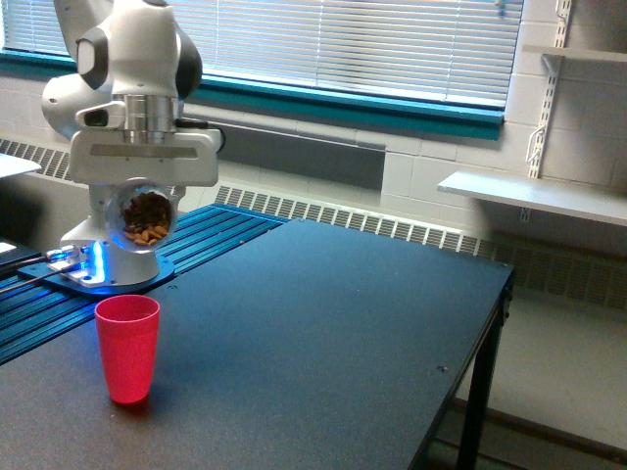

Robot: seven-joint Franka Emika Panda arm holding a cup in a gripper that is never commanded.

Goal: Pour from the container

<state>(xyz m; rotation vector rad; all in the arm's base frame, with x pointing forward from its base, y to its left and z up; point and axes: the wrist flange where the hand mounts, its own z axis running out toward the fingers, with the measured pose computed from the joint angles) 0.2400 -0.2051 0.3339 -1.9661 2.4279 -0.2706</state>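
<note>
The container (147, 217) is showing as a small clear plastic cup with a round outline, and brown and tan pieces are sitting inside it, piled toward its lower half. It is hanging in the air just under the white claw (146, 201), above the near-left part of the desk (323, 323) as the exterior view sees it, and higher than the red cup (127, 349), which is standing upright on the desk below and slightly to the exterior view's left of it.

The container is lying tipped over on its side, so its long axis is running roughly level and along the camera's line of sight; one round end is facing the camera. Whether that end is the rim or the base is not coming through clearly.

The claw is clenching the container from above, its broad white body spanning wider than the cup. The fingers themselves are hard to make out against the robot's white base (108, 257) behind. The upper part of the arm (132, 59) is getting cut off by the top edge of the frame.
</note>
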